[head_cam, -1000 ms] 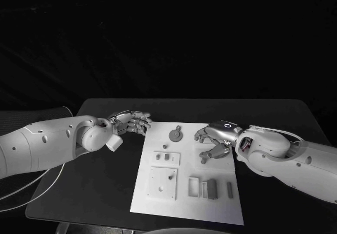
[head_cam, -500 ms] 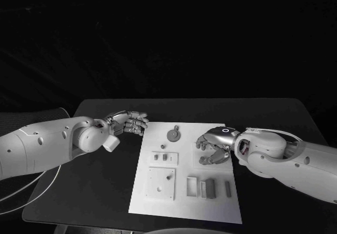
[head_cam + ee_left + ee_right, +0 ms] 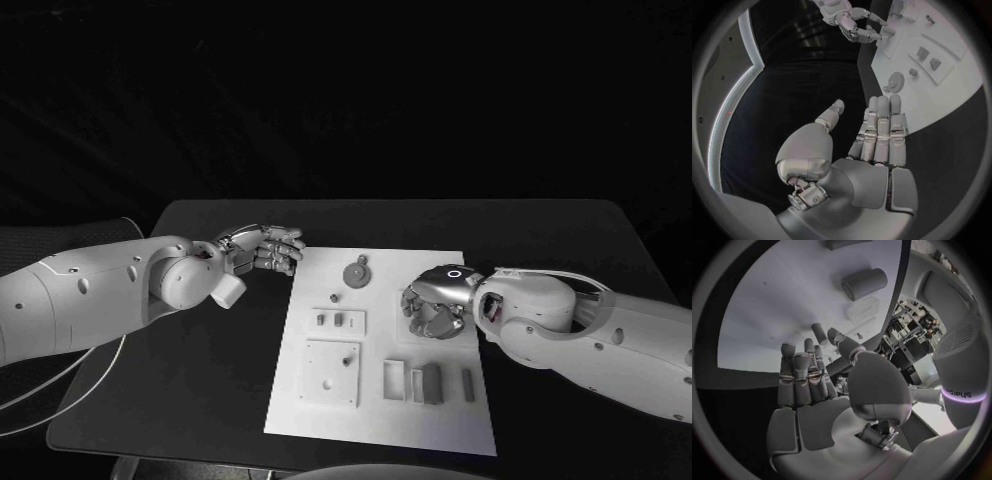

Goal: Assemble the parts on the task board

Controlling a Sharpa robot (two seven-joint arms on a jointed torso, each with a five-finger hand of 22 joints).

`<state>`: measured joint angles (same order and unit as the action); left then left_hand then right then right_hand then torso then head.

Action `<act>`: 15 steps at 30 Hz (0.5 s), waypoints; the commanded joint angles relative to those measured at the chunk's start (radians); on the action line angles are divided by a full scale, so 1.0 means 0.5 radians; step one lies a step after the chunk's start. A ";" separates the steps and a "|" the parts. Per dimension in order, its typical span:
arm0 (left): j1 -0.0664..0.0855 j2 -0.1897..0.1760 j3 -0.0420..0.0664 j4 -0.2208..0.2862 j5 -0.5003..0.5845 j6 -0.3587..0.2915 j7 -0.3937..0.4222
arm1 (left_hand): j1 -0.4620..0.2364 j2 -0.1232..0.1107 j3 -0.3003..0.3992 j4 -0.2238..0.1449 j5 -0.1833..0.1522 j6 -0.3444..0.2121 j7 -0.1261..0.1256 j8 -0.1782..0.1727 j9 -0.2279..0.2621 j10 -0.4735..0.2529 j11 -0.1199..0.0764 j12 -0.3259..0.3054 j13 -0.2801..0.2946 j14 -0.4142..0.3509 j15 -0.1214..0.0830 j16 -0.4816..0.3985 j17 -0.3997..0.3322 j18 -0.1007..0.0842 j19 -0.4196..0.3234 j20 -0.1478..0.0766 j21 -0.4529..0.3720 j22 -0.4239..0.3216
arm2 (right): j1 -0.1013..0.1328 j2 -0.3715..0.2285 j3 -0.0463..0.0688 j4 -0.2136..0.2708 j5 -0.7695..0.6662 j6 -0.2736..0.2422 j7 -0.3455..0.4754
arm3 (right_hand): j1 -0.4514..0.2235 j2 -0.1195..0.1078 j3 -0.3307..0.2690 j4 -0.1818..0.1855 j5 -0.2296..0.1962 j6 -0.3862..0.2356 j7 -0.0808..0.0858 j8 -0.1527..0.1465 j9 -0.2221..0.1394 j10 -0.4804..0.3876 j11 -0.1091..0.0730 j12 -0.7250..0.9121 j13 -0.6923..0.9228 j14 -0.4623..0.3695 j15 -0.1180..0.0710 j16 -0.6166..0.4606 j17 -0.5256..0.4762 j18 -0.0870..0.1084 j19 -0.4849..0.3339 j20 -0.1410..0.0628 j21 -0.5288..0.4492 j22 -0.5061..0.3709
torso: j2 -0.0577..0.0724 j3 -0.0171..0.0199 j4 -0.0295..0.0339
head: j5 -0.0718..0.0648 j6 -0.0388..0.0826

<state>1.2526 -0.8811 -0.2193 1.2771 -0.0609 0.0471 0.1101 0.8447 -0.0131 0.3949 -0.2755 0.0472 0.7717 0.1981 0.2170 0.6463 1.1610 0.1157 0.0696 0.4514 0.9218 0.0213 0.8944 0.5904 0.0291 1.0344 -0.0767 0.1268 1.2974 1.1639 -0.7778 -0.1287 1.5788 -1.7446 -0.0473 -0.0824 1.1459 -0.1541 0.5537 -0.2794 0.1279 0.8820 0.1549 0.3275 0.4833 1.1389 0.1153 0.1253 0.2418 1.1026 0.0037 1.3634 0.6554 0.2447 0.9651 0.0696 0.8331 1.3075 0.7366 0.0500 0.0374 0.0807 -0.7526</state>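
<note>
Over the task board [image 3: 378,420], right robot hand [image 3: 433,306] lower than before, fingers partly curled, empty.

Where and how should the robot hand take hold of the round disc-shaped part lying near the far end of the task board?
Grip the round part across its rim, coming down from above: it lies flat on the task board, so only its edges offer purchase. The right robot hand is nearer and looks empty.

Lettering on white robot casing [image 3: 962,385] in right wrist view, just above glowing purple ring [image 3: 964,396]; reads "sharpa", upside down. No other readable text, number or sign.
</note>
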 commanded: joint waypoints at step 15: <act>0.003 0.006 0.001 0.000 0.006 0.043 0.003 | 0.002 0.004 -0.006 -0.006 0.004 -0.015 0.021 -0.011 -0.006 -0.016 -0.002 -0.003 -0.007 0.007 0.008 -0.004 -0.002 0.034 0.011 0.007 -0.010 -0.002 | -0.013 0.036 -0.024 -0.010 -0.113 -0.005 0.011 | 0.020 0.081 0.125 -0.012 0.011 0.126 -0.025 0.040 0.008 0.125 -0.054 0.056 0.065 0.066 -0.050 0.004 -0.018 0.034 0.052 -0.020 0.017 0.034 | 0.000 0.0004 0.001 | 0.006 -0.015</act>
<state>1.2526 -0.8797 -0.2194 1.2758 -0.0608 0.0511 0.1073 0.8447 -0.0131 0.3949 -0.2755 0.0472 0.7717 0.1981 0.2170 0.6444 1.1611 0.1156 0.0696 0.4492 0.9218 0.0214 0.8945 0.5904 0.0385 1.0329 -0.0750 0.1268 1.2975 1.1593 -0.7605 -0.1388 1.5743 -1.7789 -0.0597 -0.0809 1.1530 -0.1233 0.6104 -0.2856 0.1278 0.9382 0.1416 0.3416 0.4862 1.1975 0.0892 0.1472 0.2737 1.1329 -0.0189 1.3661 0.6471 0.2476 0.9831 0.0593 0.8384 1.3074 0.7365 0.0500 0.0375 0.0831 -0.7597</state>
